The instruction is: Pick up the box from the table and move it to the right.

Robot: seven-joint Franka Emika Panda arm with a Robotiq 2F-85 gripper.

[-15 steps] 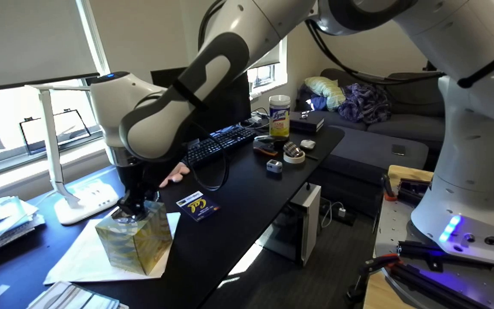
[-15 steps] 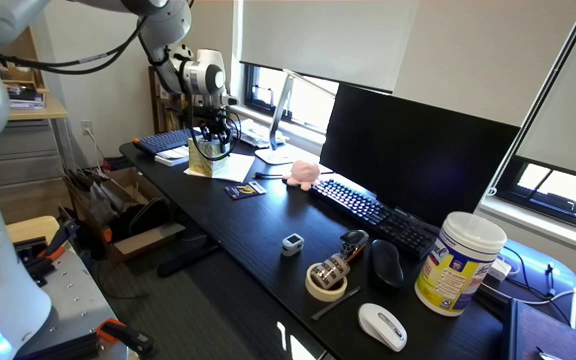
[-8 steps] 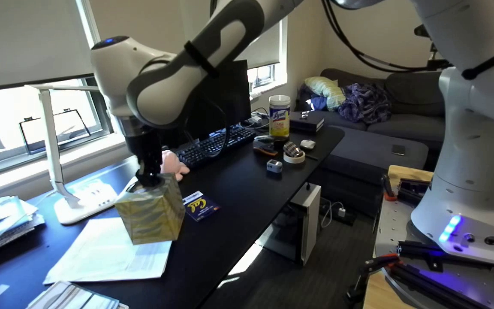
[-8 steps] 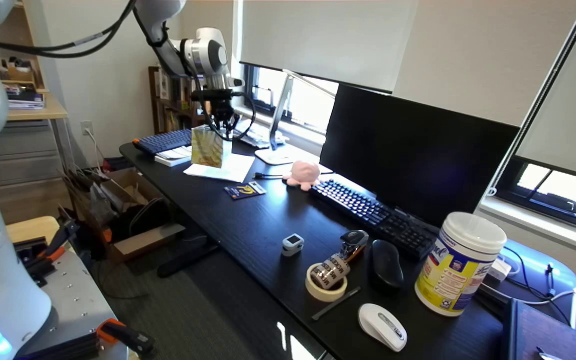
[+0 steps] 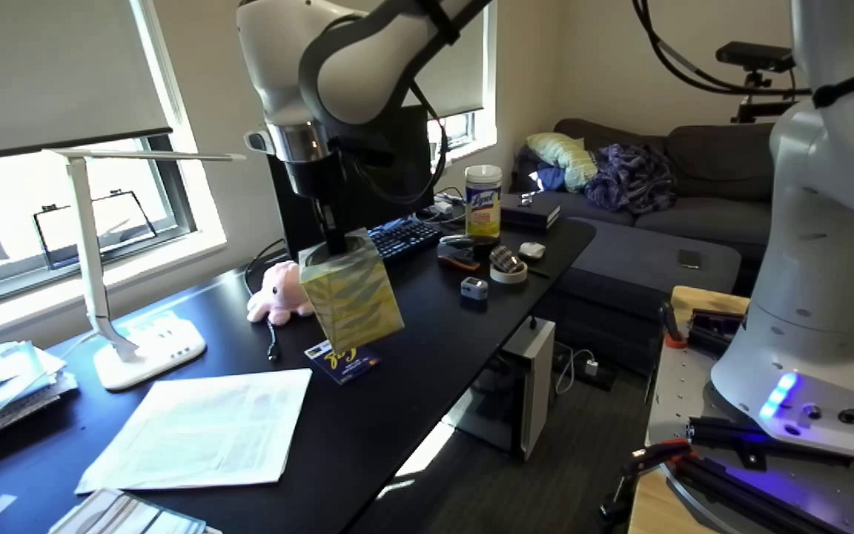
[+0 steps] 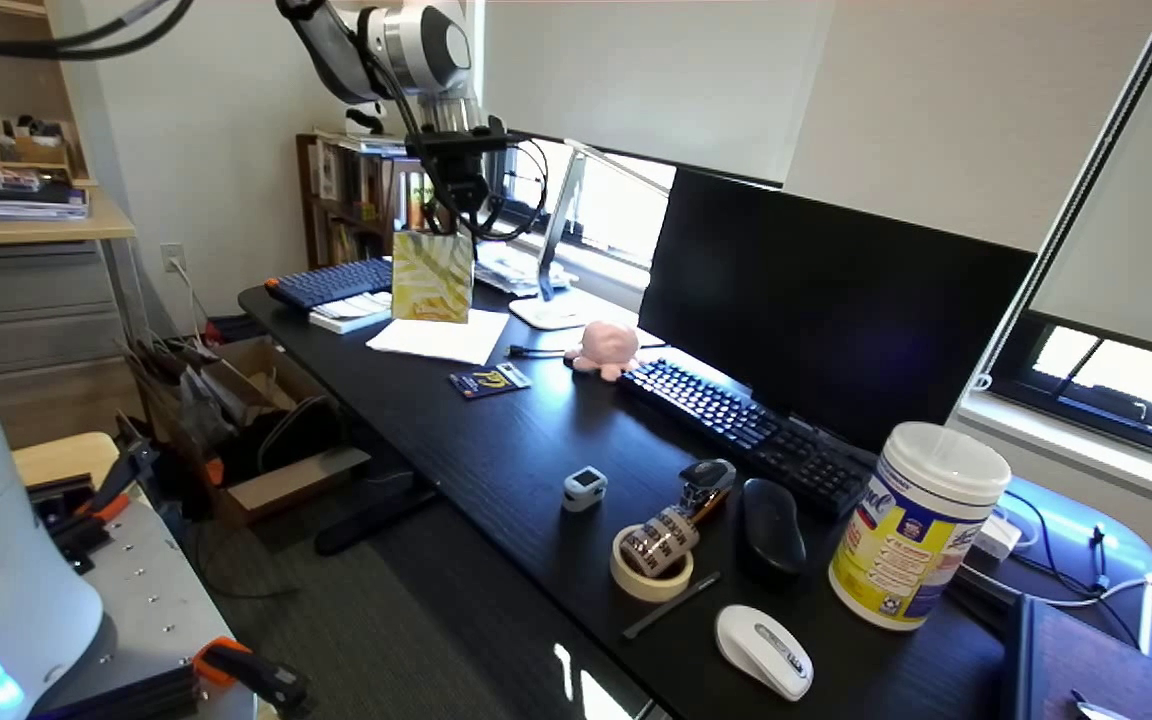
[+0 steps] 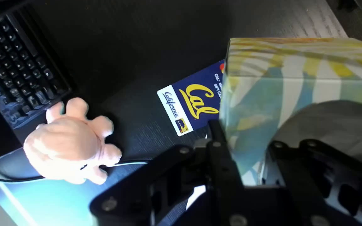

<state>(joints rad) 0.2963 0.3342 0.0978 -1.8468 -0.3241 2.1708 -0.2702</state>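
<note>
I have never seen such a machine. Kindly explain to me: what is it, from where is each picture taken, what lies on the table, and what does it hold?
This is a white robot arm ending in a black gripper. Two pictures are taken from different places outside the robot; the third comes from its wrist, looking past the gripper. The gripper appears to pinch one side of a patterned yellow-green box, which hangs above the black table. On the table are a sheet of paper, a blue Cal card, a pink plush toy, a black keyboard and a Lysol tub, among other things.
</note>
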